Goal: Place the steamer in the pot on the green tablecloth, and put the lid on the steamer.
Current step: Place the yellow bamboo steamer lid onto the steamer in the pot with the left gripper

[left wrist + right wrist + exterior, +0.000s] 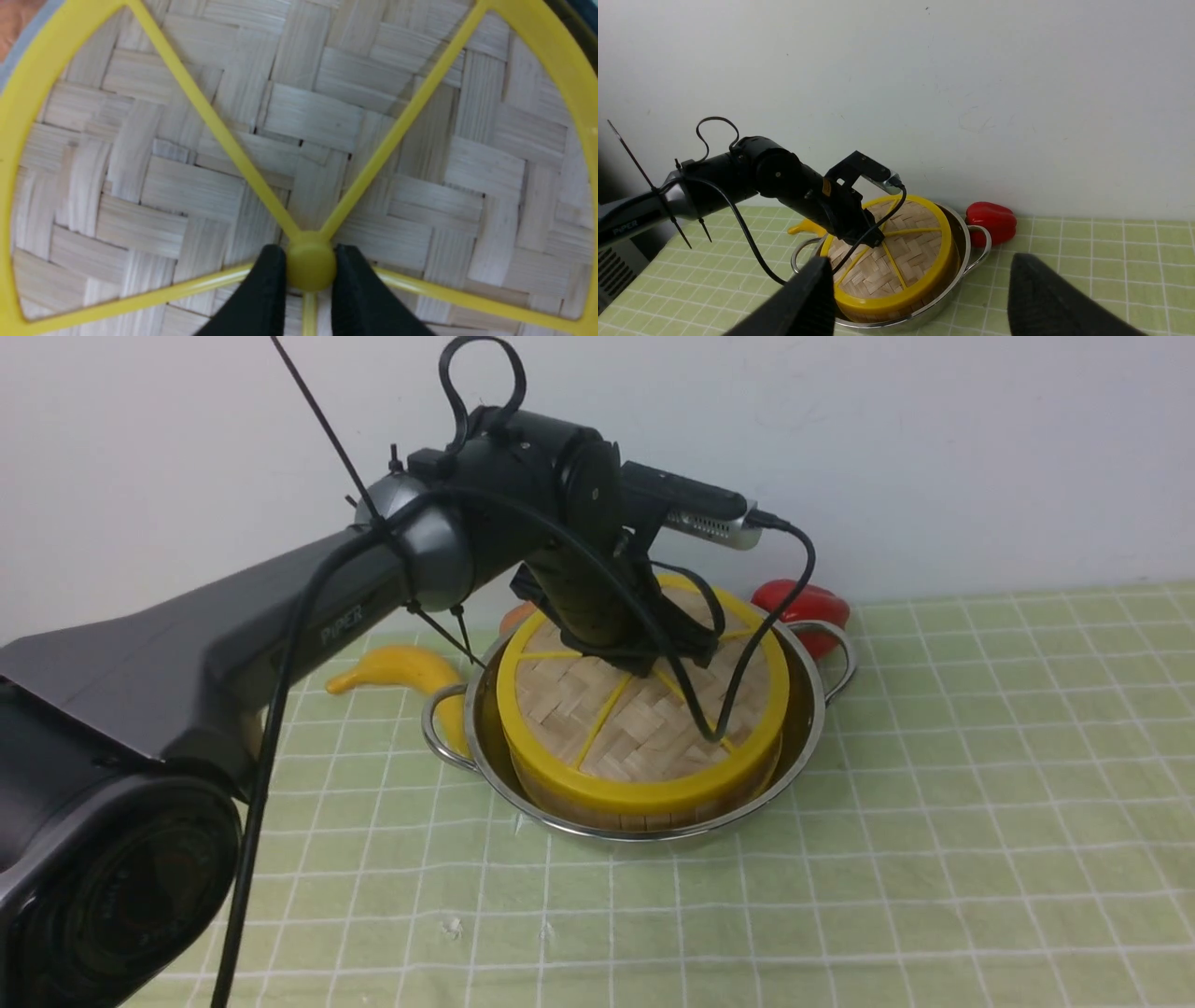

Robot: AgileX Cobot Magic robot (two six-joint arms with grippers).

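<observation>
The pot [810, 705] sits on the green tablecloth [934, 849] that covers the worktop, close to the far edge where the cloth meets the white wall [934, 448]. The steamer [644, 817] stands inside the pot, with only a strip of its slatted side showing below the yellow rim. A narrow ring of shiny steel is visible around it. The lid [644, 723] lies flat on top of the steamer, woven side up, its rim lined up with the basket beneath.

The left claw [310, 267] reaches down onto the middle of the lid. In the left wrist view its two black fingers [261, 294] are narrowed on the small yellow knob [310, 261] where the spokes meet, one pressed to each side of it, so it is gripping the lid by that knob. From the front the arm's wrist hides the contact.

The right claw [920, 268] hangs in the air on the near side of the pot, well apart from it. Its fingers [803, 298] are spread wide, with nothing between them.

A banana [397, 670] lies just beside the pot's left handle, towards the far left corner. A red pepper [803, 605] rests behind the right handle, against the far edge. A small orange thing [516, 614] peeks out behind the lid – too hidden to tell what it is.
</observation>
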